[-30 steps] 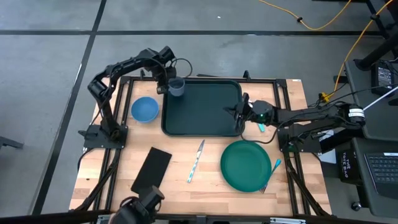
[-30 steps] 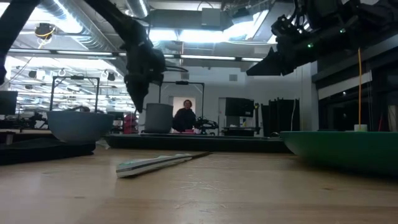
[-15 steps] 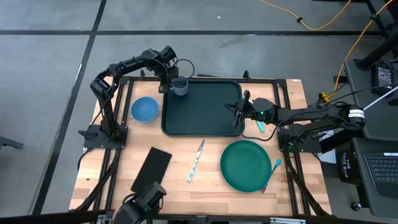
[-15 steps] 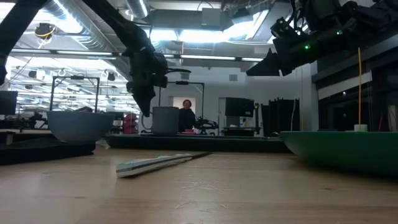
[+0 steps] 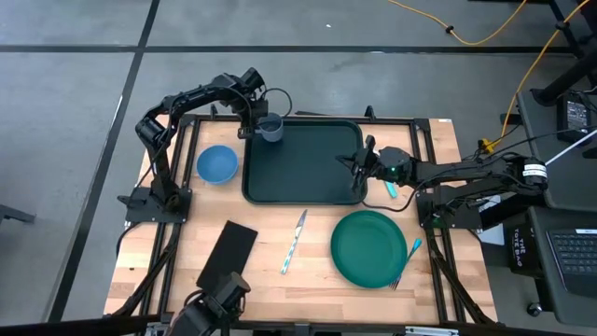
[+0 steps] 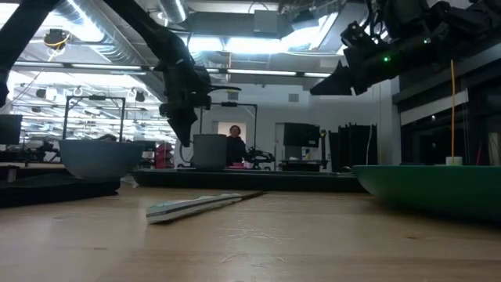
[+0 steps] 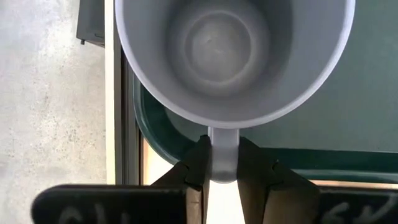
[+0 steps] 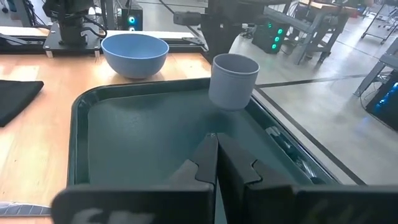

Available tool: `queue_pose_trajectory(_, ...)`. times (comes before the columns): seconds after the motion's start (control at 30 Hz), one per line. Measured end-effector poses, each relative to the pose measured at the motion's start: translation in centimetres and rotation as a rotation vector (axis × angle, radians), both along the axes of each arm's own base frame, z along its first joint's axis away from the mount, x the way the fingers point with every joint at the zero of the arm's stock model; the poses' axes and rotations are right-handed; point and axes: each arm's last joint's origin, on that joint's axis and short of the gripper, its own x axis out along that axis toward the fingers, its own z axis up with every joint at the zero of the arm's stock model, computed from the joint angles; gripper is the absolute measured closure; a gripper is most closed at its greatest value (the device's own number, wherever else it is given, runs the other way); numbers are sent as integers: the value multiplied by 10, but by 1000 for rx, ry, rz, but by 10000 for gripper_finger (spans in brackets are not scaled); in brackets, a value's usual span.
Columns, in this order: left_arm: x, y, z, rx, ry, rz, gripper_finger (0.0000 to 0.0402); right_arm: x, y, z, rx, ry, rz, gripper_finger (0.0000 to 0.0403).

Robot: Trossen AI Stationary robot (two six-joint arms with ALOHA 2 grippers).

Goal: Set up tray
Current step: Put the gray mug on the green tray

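Note:
The dark green tray (image 5: 303, 163) lies flat on the wooden table, at its far middle. My left gripper (image 5: 256, 125) is shut on a grey mug (image 5: 271, 129), which is upright over the tray's far left corner; it also shows in the right wrist view (image 8: 233, 81). Whether the mug's base rests on the tray, I cannot tell. My right gripper (image 5: 358, 168) is shut and empty, above the tray's right edge; in the low view (image 6: 325, 84) it is well clear of the tray (image 6: 258, 180). My left gripper pinches the mug's handle (image 7: 224, 152) between its two fingers (image 7: 198, 165), on the mug's left side. The fingers come from above, slanting in from the table's left. The mug stays upright, its mouth up.
A blue bowl (image 5: 217, 164) stands left of the tray. In front lie a knife (image 5: 294, 241), a flat black rectangle (image 5: 229, 254) and a round green plate (image 5: 368, 247) with a fork (image 5: 407, 259) at its right. A person (image 6: 233, 145) shows far behind the table.
My left gripper has carried the mug a little toward the table's right, farther over the tray's far left corner, then has kept still. The mug has stayed upright.

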Motion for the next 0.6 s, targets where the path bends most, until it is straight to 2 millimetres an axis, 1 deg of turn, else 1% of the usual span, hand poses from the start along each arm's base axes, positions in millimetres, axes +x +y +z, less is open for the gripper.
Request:
queue_pose_trajectory(0.37, 2, 3, 0, 19, -20, 12, 360, 1, 0, 3, -63, -2, 14, 392)
queue_pose_trajectory(0.6, 5, 6, -13, -10, -2, 5, 360, 1, 0, 6, -98, -20, 20, 392)
